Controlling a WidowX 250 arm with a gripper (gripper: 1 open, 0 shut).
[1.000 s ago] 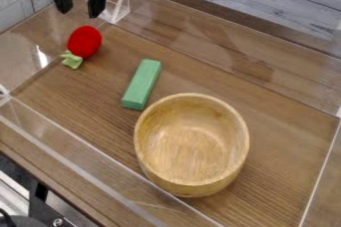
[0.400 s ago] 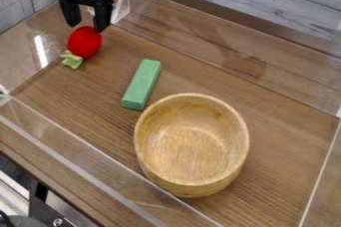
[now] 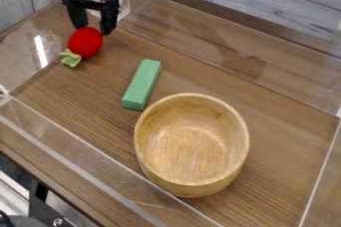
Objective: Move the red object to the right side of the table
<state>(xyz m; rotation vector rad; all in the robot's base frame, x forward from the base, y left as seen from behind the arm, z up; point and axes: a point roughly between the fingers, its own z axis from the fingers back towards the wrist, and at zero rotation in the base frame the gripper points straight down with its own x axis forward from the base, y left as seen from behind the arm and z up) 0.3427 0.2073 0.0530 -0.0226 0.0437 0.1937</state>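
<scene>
The red object (image 3: 86,42) is a small round toy fruit lying at the far left of the table (image 3: 226,67), with its light-green leafy bit (image 3: 71,60) just below it in the picture. My black gripper (image 3: 94,17) hangs open directly above and slightly behind the fruit, pointing straight down. Its two fingers (image 3: 76,16) stand wide apart with nothing between them. The fingertips reach about the top of the fruit, and I cannot tell whether they touch it.
A green rectangular block (image 3: 142,83) lies right of the fruit. A large wooden bowl (image 3: 192,142) sits at the front centre. Low clear acrylic walls (image 3: 27,32) border the tabletop, one close behind and left of the gripper.
The gripper has come down and shifted right in the picture toward the red fruit, staying open. The fruit, block and bowl have not moved.
</scene>
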